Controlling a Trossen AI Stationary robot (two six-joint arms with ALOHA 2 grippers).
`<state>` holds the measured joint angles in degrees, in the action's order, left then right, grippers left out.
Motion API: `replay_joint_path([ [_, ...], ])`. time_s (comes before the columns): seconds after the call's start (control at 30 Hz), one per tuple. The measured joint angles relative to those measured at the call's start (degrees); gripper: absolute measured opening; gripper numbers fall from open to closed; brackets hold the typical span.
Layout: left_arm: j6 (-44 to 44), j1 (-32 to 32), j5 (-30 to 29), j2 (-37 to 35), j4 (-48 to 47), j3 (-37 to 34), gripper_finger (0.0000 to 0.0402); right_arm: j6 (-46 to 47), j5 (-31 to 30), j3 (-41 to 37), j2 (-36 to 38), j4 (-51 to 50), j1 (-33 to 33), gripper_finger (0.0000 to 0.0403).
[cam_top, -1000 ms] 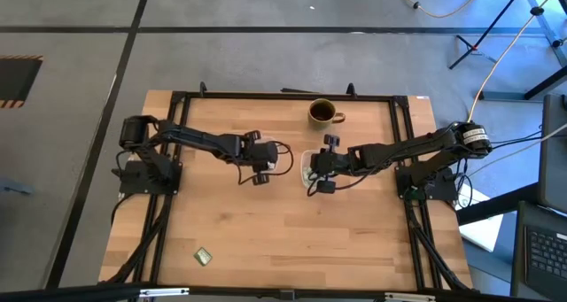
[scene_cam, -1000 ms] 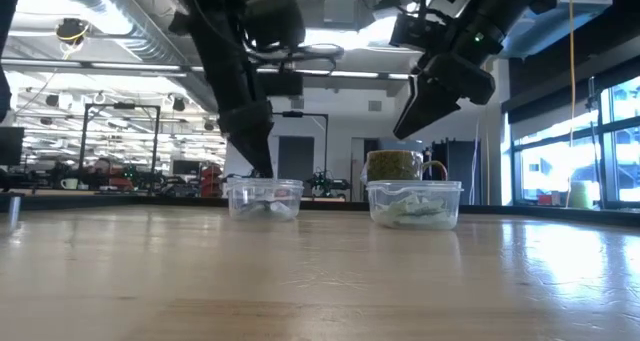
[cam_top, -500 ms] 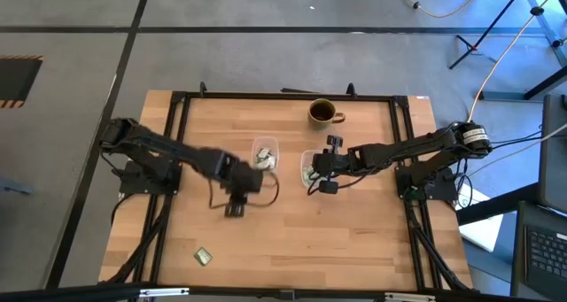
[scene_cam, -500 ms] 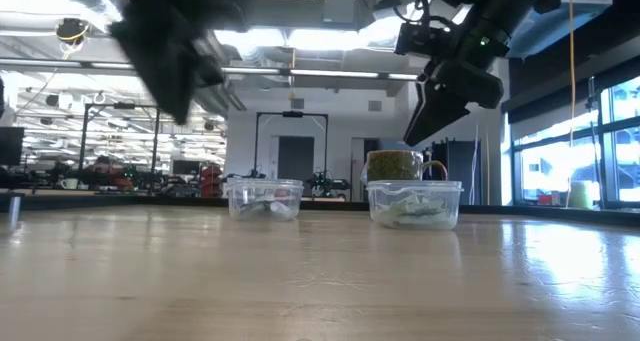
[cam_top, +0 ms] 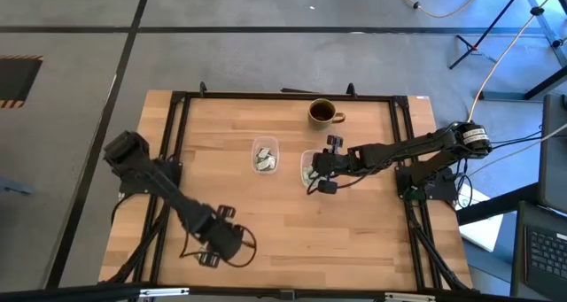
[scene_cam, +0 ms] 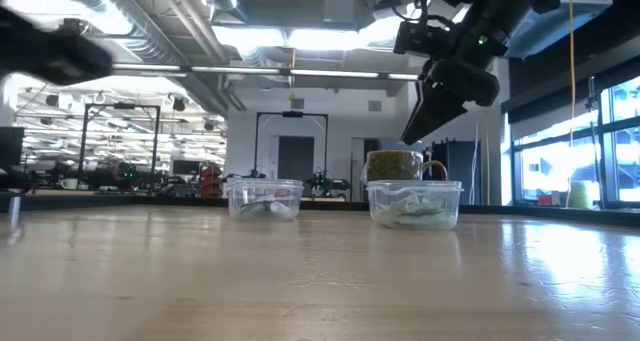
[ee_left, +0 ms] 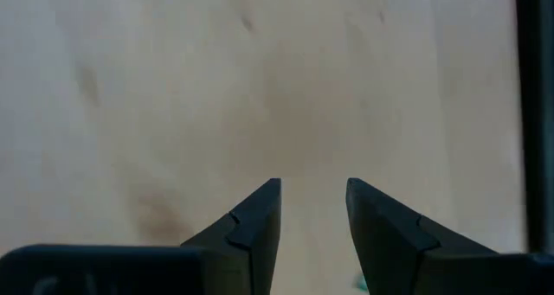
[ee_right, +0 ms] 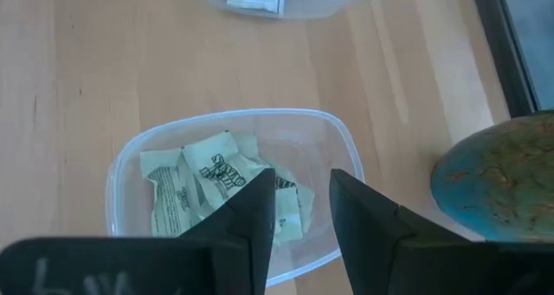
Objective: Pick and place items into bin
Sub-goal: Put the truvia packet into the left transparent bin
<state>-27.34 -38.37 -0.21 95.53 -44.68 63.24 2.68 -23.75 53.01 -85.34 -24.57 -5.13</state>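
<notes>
clear tubs [ee_right: 227,184], apparently both with packets [ee_right: 203,181]

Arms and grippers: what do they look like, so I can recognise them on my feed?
Both arms are black, slim and jointed, with thin black cables looping beside the wrists. The left gripper and right gripper each end in two dark, wedge-shaped fingers tapering to points. No markings are legible.

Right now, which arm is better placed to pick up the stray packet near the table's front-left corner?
Left. The left gripper is open, low over the wood where that packet lay; the packet itself is hidden. The right gripper hangs over its clear bin, far away.
</notes>
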Motion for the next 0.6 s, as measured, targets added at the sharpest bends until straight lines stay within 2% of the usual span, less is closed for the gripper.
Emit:
replay_joint_path([
  [0.13,-6.40,-4.53,1.71,2.32,0.68,0.00,0.0128,1.56,0.00,0.00,0.00,0.12,0.00,0.0115],
  [0.37,-14.92,-11.90,1.11,4.42,0.26,-0.02,0.0128,3.10,0.00,0.00,0.00,1.33,0.00,0.0115],
  [0.6,-17.49,-15.68,1.63,9.64,-0.14,0.03,0.0128,3.03,-0.02,0.00,0.00,3.41,0.00,0.0115],
])
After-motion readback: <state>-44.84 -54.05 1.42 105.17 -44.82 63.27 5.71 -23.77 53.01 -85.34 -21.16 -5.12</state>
